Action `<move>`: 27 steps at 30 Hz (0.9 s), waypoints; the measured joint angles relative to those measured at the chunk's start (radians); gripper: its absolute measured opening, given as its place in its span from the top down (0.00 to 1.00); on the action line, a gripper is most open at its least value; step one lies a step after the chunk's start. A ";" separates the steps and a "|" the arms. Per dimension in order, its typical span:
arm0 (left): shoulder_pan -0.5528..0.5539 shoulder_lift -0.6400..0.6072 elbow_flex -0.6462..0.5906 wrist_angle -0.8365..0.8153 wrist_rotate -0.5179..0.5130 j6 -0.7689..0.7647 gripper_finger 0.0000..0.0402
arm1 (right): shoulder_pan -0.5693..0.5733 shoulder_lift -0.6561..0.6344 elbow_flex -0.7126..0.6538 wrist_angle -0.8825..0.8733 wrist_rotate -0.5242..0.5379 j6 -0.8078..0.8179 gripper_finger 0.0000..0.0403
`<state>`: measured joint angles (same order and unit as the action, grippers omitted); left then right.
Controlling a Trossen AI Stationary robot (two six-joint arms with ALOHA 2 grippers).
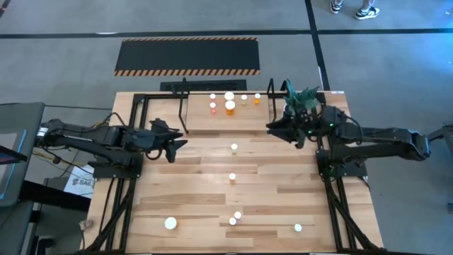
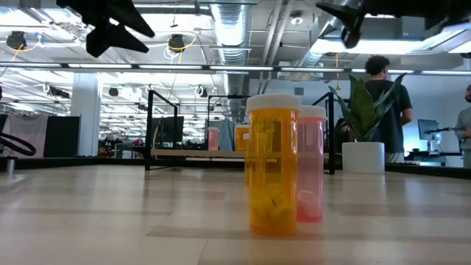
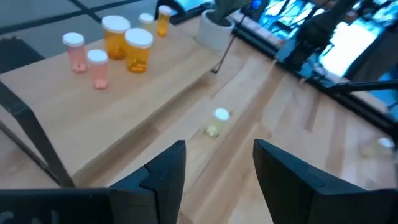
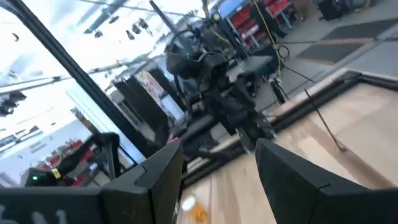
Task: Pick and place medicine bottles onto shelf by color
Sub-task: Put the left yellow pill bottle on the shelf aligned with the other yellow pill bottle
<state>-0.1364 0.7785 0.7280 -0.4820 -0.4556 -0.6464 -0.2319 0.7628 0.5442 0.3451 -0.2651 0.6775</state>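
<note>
While both grippers hang above the desk with jaws parted and empty, the left gripper [image 1: 177, 145] sits near the desk's left edge and the right gripper [image 1: 277, 127] near the shelf's right end. Six medicine bottles [image 1: 230, 107] stand on the shelf [image 1: 198, 113] along the desk's far edge; others [image 1: 234, 147] are scattered down the desk's middle toward its near edge.

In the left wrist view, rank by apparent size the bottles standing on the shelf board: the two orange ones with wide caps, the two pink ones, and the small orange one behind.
1. The two wide-capped orange bottles: alike, no ranking between them.
2. The two pink bottles: alike.
3. The small orange bottle: smallest, though it stands farther from the camera, so that is unsure.
</note>
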 joint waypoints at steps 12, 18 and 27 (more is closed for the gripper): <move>-0.001 -0.159 0.000 -0.082 0.084 0.071 0.57 | 0.092 0.183 0.036 0.194 0.004 0.242 0.44; -0.001 -0.211 0.000 -0.147 0.084 0.075 0.57 | 0.171 0.302 0.102 0.188 0.004 0.272 0.44; -0.001 -0.261 0.000 -0.169 0.084 0.104 0.57 | 0.248 0.466 0.302 -0.053 0.004 0.286 0.44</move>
<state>-0.1371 0.5173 0.7280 -0.6506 -0.3717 -0.5423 0.0159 1.2286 0.8461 0.2923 -0.2615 0.9632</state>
